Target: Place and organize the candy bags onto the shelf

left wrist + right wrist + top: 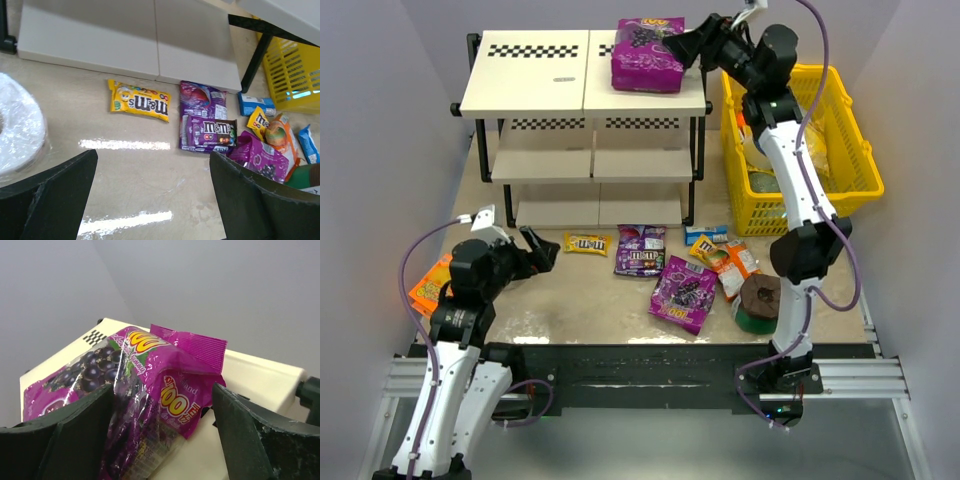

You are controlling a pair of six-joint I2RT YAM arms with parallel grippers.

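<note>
upside-down "m&m's" on the yellow candy bag (139, 101) at centre of the left wrist view, "m&m's" on the dark-purple candy bag (209, 133) right of it, yellow "100" printed twice on the large purple candy bag (150, 395)

A candy bag (647, 55) lies atop the shelf (535, 75); other bags (640, 250) lie before it.

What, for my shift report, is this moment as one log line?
right gripper: open around large purple bag on shelf top | left gripper: open, empty | other bags: on table

Yellow basket (763, 213) far right; orange box (425, 290) near left.
</note>
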